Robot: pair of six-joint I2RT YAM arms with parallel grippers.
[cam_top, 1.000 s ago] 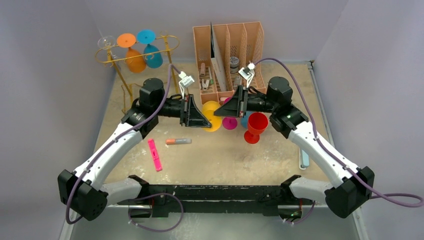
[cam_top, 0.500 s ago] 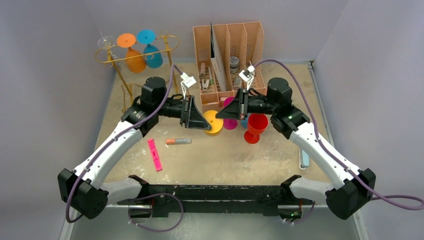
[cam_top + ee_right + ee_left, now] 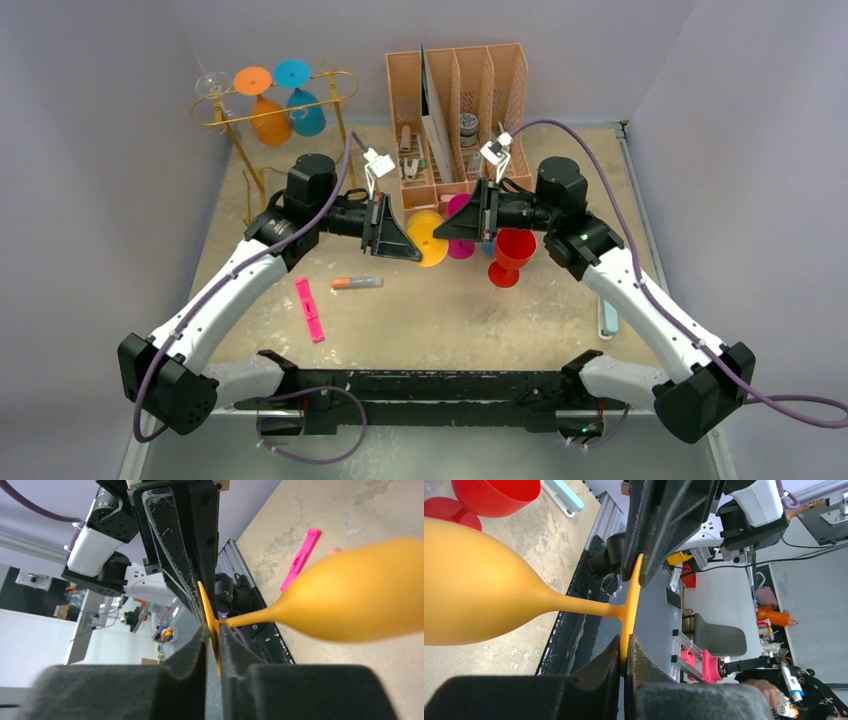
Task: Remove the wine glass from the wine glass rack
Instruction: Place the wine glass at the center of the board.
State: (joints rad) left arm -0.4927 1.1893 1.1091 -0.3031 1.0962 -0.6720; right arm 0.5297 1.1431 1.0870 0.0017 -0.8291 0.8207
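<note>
Now, far left: the wine glass rack (image 3: 241,158) stands at the back corner of the surface (image 3: 420,310), and we count a clear, an orange and a blue glass hanging from its rails.
Left tool (image 3: 625,655): clamped tight on the foot rim of the yellow wine glass (image 3: 430,242).
Whereabouts: we've got that glass off the rack and well apart from it, held between the two arms in front of the peach organiser (image 3: 455,105).
Right tool (image 3: 212,640): pinching the same foot from the opposite edge, fingers closed on it.
Further right: a red glass (image 3: 512,250) stands upright just beside that tool.
</note>
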